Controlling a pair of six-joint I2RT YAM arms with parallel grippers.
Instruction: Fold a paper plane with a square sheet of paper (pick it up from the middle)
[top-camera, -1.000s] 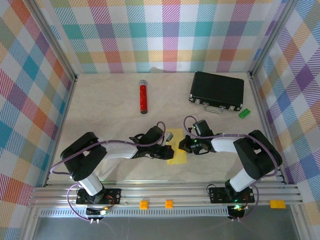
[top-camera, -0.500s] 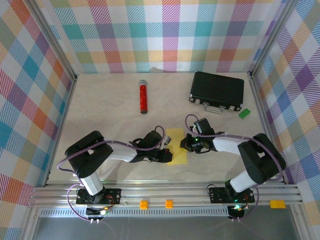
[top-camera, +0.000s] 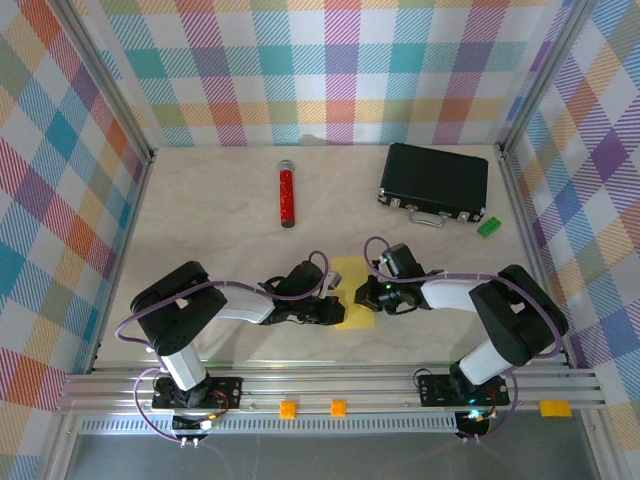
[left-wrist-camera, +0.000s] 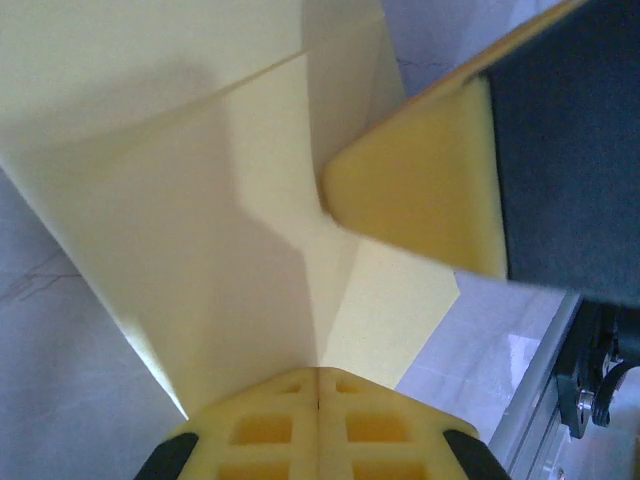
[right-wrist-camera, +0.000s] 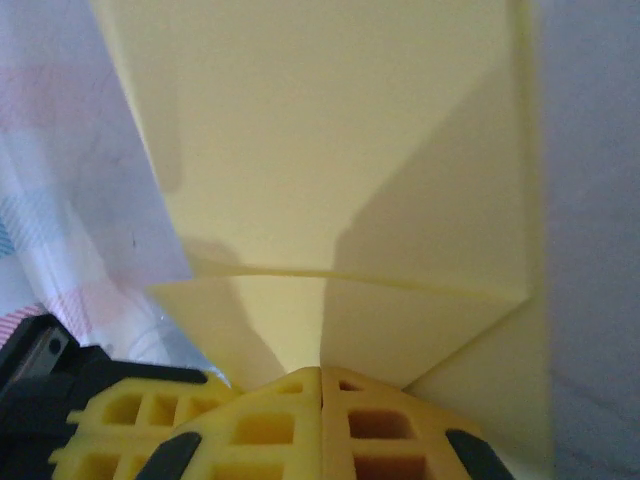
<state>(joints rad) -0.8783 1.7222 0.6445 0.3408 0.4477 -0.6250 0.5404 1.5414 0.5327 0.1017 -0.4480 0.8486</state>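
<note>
Square sheet of paper (top-camera: 350, 272) creased; left gripper (top-camera: 335, 311) and right gripper (top-camera: 367, 296) both clamped on it.

Left pincer (top-camera: 337, 312), right pincer (top-camera: 363, 296) block centre; cylinder (top-camera: 287, 195), case (top-camera: 435, 178) rear; flanks free.

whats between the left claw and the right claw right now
The creased yellow square sheet of paper lies between the left claw and the right claw, whose tips reach it from either side; the top view shows this.
</note>
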